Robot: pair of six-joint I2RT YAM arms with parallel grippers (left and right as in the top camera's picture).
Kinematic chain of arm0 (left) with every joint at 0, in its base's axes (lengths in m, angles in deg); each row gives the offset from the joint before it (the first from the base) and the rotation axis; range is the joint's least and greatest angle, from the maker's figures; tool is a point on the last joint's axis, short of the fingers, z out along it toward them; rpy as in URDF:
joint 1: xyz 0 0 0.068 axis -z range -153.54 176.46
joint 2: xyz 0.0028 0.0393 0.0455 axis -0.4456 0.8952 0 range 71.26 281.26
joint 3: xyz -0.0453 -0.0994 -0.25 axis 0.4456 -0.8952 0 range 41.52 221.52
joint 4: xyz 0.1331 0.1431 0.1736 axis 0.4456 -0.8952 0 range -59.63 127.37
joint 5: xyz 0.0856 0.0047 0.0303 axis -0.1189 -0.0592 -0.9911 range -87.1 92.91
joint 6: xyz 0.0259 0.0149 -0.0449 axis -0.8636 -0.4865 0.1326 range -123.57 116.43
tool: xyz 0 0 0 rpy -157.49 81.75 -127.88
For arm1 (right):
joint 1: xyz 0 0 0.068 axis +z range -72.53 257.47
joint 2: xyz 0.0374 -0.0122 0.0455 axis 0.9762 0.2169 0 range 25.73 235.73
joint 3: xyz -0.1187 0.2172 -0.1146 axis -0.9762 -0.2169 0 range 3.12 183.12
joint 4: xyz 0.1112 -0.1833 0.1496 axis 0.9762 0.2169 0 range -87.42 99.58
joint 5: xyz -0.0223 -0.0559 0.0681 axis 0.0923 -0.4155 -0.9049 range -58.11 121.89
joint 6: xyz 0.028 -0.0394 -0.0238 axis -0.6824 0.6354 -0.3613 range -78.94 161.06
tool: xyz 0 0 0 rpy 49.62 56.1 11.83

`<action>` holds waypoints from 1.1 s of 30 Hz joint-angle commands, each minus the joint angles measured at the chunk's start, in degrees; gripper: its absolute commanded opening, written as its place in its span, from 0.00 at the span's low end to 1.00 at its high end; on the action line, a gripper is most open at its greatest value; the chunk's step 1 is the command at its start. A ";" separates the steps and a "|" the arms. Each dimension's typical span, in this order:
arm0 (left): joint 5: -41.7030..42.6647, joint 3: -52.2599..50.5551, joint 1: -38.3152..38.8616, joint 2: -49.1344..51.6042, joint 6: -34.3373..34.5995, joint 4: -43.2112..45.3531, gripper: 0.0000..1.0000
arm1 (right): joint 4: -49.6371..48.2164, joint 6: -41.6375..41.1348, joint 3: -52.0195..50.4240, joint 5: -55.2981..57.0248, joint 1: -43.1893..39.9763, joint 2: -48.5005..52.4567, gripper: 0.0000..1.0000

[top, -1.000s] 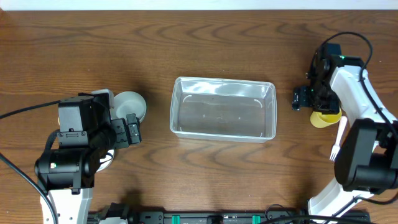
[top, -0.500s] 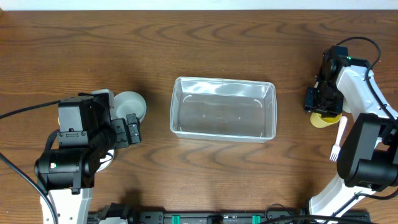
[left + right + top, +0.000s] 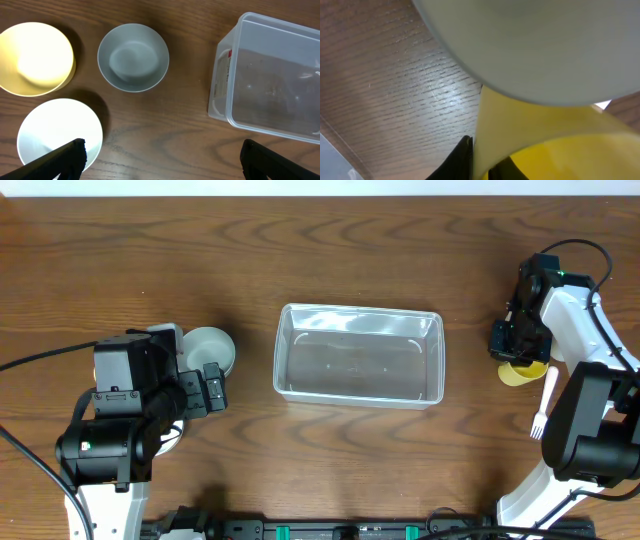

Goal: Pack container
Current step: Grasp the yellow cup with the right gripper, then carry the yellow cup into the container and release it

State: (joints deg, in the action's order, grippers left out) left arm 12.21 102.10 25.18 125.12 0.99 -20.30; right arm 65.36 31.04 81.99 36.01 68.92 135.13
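Observation:
The container [image 3: 360,356] is a clear rectangular tub standing empty at the table's middle; the left wrist view has it at the right [image 3: 280,80]. At the far right, my right gripper [image 3: 517,346] is down on a yellow cup [image 3: 525,372]. Up close, its two black fingers pinch the cup's yellow wall [image 3: 492,125], so my right gripper [image 3: 482,162] is shut on the cup. My left gripper [image 3: 212,388] stands wide open with nothing between its fingers [image 3: 70,156], left of the container.
A grey bowl [image 3: 133,57], a yellow bowl [image 3: 35,57] and a white bowl [image 3: 55,131] lie under the left wrist. Overhead, a pale bowl [image 3: 208,348] shows beside the left arm. A white fork [image 3: 545,398] lies right of the yellow cup. A blurred pale rounded surface [image 3: 535,45] fills the right wrist view's top.
My right gripper shifted right over the yellow cup and closed on its wall. The left arm has stayed still.

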 commanded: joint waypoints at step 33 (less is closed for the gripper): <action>0.76 1.16 0.24 0.04 0.50 -0.17 0.98 | -1.95 7.30 3.06 -5.70 30.18 -25.70 0.01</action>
State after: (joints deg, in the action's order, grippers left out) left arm 12.23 102.10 25.18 125.17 0.99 -20.32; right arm 63.42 37.18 85.16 30.40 96.76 106.85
